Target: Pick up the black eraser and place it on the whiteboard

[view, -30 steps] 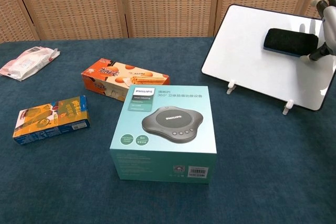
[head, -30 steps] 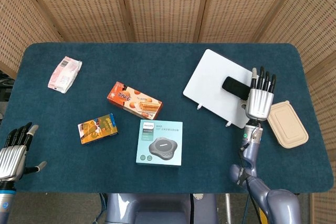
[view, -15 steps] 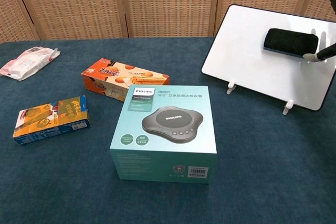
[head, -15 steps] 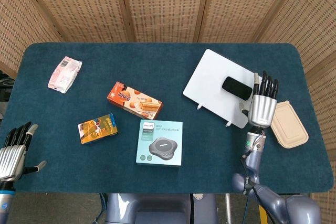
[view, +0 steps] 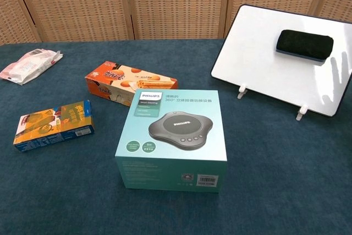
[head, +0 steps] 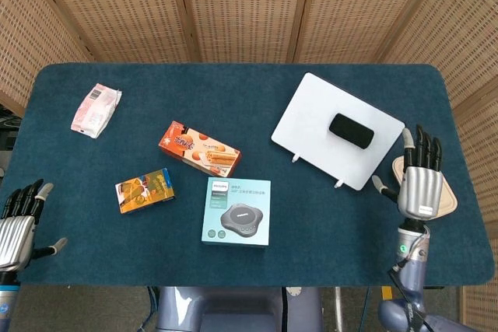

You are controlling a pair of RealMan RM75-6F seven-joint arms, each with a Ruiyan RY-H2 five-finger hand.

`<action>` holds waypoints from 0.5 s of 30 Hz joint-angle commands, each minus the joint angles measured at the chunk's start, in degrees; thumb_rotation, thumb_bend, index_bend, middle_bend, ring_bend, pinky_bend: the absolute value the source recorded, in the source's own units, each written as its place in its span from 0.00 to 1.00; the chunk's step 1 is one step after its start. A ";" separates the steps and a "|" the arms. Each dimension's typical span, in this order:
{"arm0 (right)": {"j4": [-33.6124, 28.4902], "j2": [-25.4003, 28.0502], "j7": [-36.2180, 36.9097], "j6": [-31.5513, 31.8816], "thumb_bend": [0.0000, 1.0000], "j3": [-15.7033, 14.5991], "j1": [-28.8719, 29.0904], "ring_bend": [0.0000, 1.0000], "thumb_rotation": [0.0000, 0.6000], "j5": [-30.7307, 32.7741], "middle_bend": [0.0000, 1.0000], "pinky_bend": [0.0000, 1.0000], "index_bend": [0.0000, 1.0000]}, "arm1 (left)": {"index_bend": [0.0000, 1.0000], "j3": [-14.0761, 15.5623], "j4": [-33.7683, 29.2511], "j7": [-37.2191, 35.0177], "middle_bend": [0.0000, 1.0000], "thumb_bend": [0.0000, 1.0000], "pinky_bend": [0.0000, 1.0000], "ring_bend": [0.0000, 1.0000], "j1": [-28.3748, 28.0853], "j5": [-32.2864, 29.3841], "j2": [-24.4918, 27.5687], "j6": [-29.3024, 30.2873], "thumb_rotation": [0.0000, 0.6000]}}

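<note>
While your right hand [head: 420,180] hovers over the near right part of the table, its fingers are straight and slightly apart, the thumb out to the side, and it holds nothing. It sits above the beige lidded container [head: 445,196], right beside the whiteboard [head: 311,126] to its left. The black eraser [head: 351,130] lies on the whiteboard, toward the board's right end, with no hand touching it. From the chest view you see the same eraser [view: 304,44] resting high on the tilted whiteboard [view: 258,59], which stands propped on small white feet on the blue tablecloth [view: 286,169].

Your left hand [head: 17,223] is at the near left corner, just inside the table's edge, fingers spread and empty, thumb pointing right. It does not show in the chest view.

Near the middle of the table stands the teal Philips speakerphone box [head: 237,211]. Just to the far left of it lies the orange biscuit box [head: 199,149], set at a slant. Left of the Philips box lies a smaller orange and blue snack box [head: 145,190]. At the far left lies a pink and white snack packet [head: 96,110], well apart from the rest. Woven rattan screens [head: 241,5] stand behind the table.
</note>
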 commanded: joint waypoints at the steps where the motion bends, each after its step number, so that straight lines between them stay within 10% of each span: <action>1: -5.33 5.55 2.52 2.51 0.00 -4.25 -4.50 0.00 1.00 -4.37 0.00 0.00 0.00 | 0.00 -0.04 -0.07 -0.17 0.00 0.15 0.00 0.00 0.31 0.37 0.06 0.69 1.00; 15: -4.73 10.23 7.14 4.49 0.00 -11.54 -10.55 0.00 1.00 -12.96 0.00 0.00 0.00 | 0.00 -0.66 0.59 -0.53 0.00 0.15 0.00 0.00 1.07 0.62 0.11 2.55 1.00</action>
